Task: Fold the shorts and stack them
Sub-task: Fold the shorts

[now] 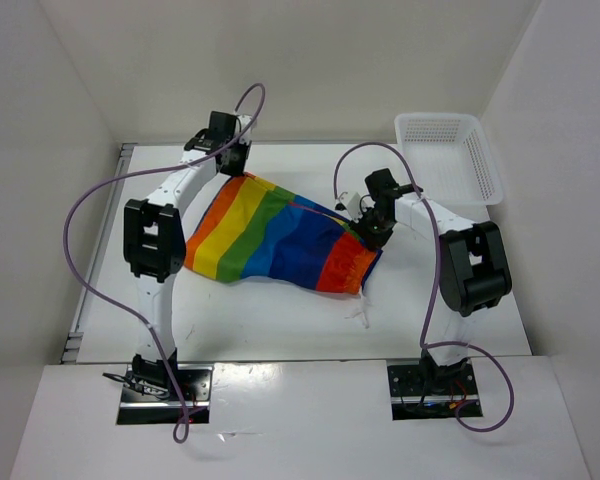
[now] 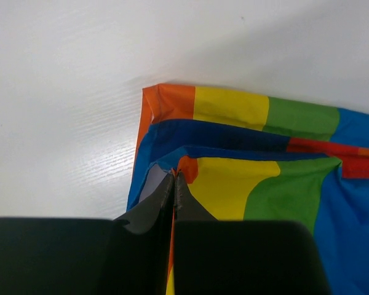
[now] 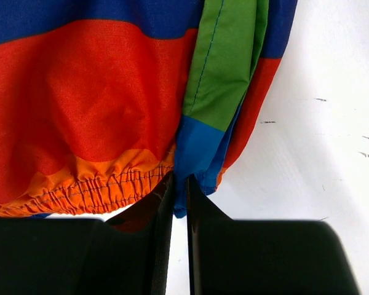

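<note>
Two pinches hold the shorts point(image 1: 275, 238), spread on the table point(image 1: 280, 325) between the arms. Left gripper point(image 2: 174, 175) is clamped tight on a hem corner; right gripper point(image 3: 179, 181) seems nipped on a thin waistband fold, which could slip free if pulled. Long axis runs far-left to near-right, waistband rightward.

soft cloth shorts point(image 1: 280, 240), matt white table point(image 1: 280, 320)

Rainbow-striped shorts point(image 1: 280, 240) lie folded over on the table point(image 1: 280, 320), waistband rightward.
</note>
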Controlling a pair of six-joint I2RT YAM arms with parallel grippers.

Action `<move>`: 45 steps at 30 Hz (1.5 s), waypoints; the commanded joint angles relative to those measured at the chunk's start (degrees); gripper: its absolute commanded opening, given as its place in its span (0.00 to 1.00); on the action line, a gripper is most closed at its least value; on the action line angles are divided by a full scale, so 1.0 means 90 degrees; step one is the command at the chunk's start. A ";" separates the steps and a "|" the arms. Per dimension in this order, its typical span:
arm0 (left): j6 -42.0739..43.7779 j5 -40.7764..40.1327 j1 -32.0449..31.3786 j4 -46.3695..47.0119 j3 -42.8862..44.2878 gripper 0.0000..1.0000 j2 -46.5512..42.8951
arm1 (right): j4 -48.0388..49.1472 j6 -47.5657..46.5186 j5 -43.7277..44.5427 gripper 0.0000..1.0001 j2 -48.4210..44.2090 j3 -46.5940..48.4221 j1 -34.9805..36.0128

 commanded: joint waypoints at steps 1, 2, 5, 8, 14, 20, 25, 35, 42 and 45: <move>0.0018 0.0209 -0.0086 0.0705 0.0598 0.00 -0.0037 | 0.0018 -0.0090 -0.0049 0.00 -0.0398 -0.0057 0.0050; 0.0018 0.0151 -0.0086 0.0706 0.0668 0.00 0.0050 | 0.0018 -0.0090 -0.0049 0.00 -0.0398 -0.0057 0.0050; 0.0018 0.0083 -0.0086 0.0784 0.0746 0.00 0.0187 | -0.0040 -0.0090 -0.0049 0.00 -0.0514 -0.0057 0.0050; 0.0018 0.0014 -0.0086 0.0784 0.0961 0.00 0.0187 | -0.0108 0.0027 -0.0107 0.00 -0.0739 0.0245 -0.0086; 0.0018 0.0248 -0.0145 0.0550 0.1361 0.00 0.0031 | -0.0256 0.0115 -0.0430 0.00 -0.1421 0.0345 -0.0214; 0.0018 0.0111 -0.0467 0.0608 0.1799 0.02 0.0547 | 0.0330 0.0174 -0.0264 0.00 -0.1443 -0.0535 -0.0574; 0.0018 -0.0269 -0.0536 0.0463 0.2912 0.04 0.1602 | 0.0740 0.0476 -0.0011 0.00 -0.1131 -0.0672 -0.0868; 0.0018 -0.0690 -0.0545 -0.1149 0.6821 0.70 0.3957 | 0.1356 0.1131 0.0896 0.71 -0.0700 -0.0556 -0.1024; 0.0018 0.0227 0.0078 -0.2398 0.7232 0.95 0.3431 | 0.1035 0.1521 0.0968 0.81 -0.0915 -0.0068 -0.1142; 0.0018 0.0570 0.0215 -0.3391 0.6831 0.98 0.3273 | 0.0791 0.1726 0.0675 0.82 -0.1062 -0.0067 -0.1142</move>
